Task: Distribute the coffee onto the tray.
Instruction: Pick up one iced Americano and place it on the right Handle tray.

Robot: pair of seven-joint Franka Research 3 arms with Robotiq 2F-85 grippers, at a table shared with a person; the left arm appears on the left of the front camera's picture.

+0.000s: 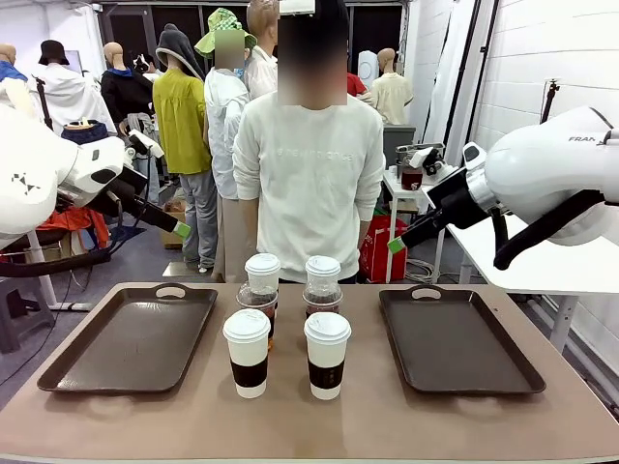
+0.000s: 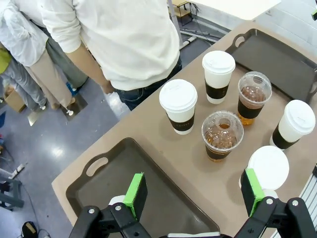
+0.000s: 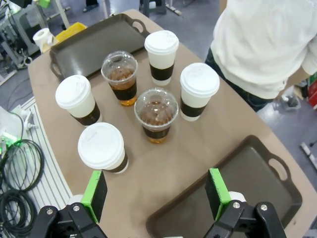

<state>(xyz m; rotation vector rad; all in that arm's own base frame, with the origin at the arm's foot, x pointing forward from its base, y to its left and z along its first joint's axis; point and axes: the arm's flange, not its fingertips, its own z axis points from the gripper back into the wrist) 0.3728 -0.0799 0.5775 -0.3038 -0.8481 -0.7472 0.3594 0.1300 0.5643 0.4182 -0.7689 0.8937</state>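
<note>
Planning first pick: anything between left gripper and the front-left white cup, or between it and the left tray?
Nothing visible. The left gripper hangs open; bare table separates the front-left white cup from the left tray.

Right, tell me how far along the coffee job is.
Nothing is done: the six cups stand grouped between the left tray and right tray, which hold none. Nothing is in hand: the left gripper and right gripper hang open above the table. All six are left to place.
</note>
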